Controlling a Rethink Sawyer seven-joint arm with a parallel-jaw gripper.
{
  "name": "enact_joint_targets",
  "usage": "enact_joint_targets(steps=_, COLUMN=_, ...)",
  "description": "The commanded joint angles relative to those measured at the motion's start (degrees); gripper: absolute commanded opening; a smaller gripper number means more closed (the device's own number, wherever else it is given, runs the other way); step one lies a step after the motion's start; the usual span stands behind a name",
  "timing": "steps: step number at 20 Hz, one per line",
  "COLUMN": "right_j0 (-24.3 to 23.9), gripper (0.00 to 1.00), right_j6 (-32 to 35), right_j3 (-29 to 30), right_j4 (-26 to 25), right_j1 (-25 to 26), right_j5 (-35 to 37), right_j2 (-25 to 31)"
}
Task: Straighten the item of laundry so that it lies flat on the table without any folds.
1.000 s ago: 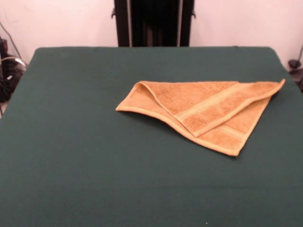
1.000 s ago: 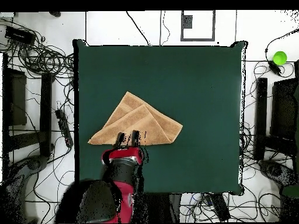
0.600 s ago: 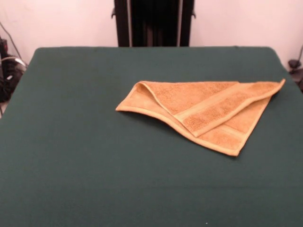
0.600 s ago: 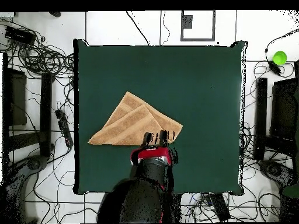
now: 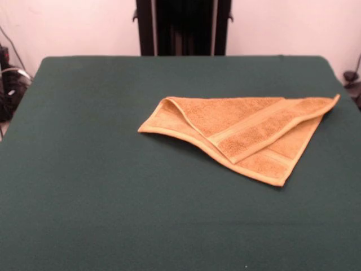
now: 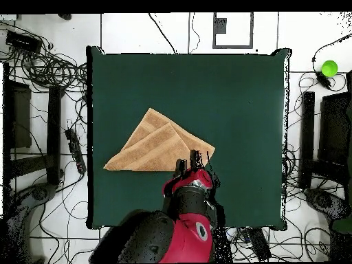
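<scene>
Gripper (image 6: 192, 162) shows overhead only, fingers apart, tips over towel (image 5: 242, 132) corner; contact unclear. Towel lies folded in a triangle, one corner at table (image 5: 113, 186) edge; wide bare cloth elsewhere.

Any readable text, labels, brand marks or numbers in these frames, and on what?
None can be read.
Towel: woven bands only; no label or lettering shows in either view.
Table: plain green top, no markings.
Gripper: no lettering can be made out on it or on the red arm behind it.
</scene>
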Motion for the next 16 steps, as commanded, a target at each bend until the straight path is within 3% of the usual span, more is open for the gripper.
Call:
enact_joint_targets(steps=1, right_j0=1.4, gripper=1.00, right_j6=27.0, right_j3=-11.7, right_j4=-4.1, right_j1=11.3, right_j5=-13.8, right_j2=-11.3)
enact_joint_targets(steps=5, right_j0=-1.2, gripper=1.00, right_j6=30.5, right_j3=-15.5, right_j4=-3.0, right_j1=15.2, right_j5=-16.9, right_j2=-12.5)
enact_joint_targets(steps=11, right_j0=-6.0, gripper=1.00, right_j6=28.0, right_j3=-17.1, right_j4=0.3, right_j1=18.7, right_j5=-16.2, right_j2=-10.9)
enact_joint_targets(steps=16, right_j0=-6.2, gripper=1.00, right_j6=32.4, right_j3=-20.5, right_j4=-1.2, right_j1=22.8, right_j5=-19.7, right_j2=-15.2)
